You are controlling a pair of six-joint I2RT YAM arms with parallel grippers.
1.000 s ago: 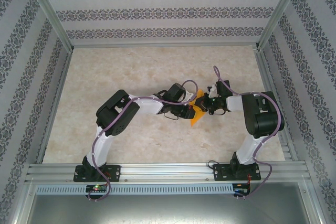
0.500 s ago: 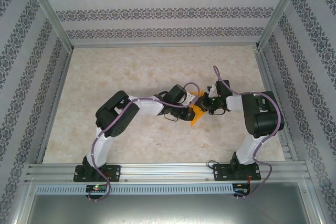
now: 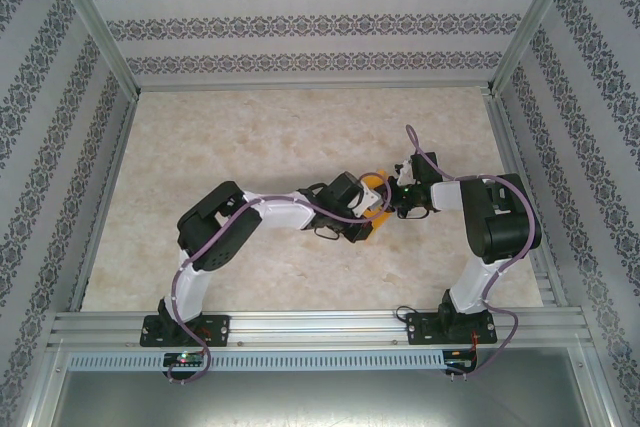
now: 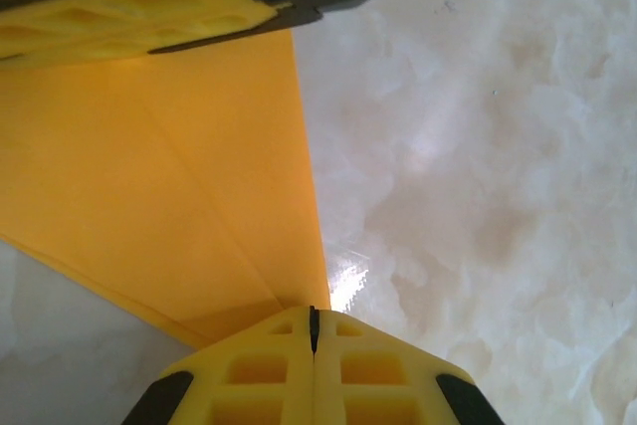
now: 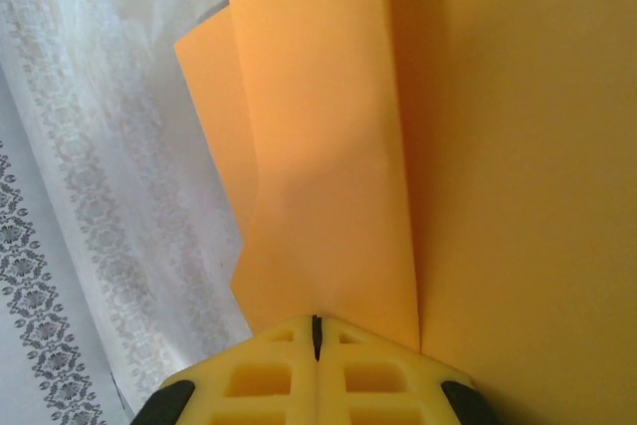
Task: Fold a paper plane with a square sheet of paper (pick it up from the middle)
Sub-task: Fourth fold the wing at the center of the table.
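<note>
Marble table [image 4: 478, 146]; arms [image 3: 290, 205] bent inward, left tool [image 4: 313, 318], right tool [image 5: 317, 323] pinching paper [image 4: 179, 176].

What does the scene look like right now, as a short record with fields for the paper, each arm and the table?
paper: orange paper, partly folded, with creases and overlapping layers
left arm: left gripper shut on one edge of the orange paper
right arm: right gripper shut on the orange paper from the opposite side
place: right of centre over the marble-patterned table
progress: not yet a finished dart
</note>
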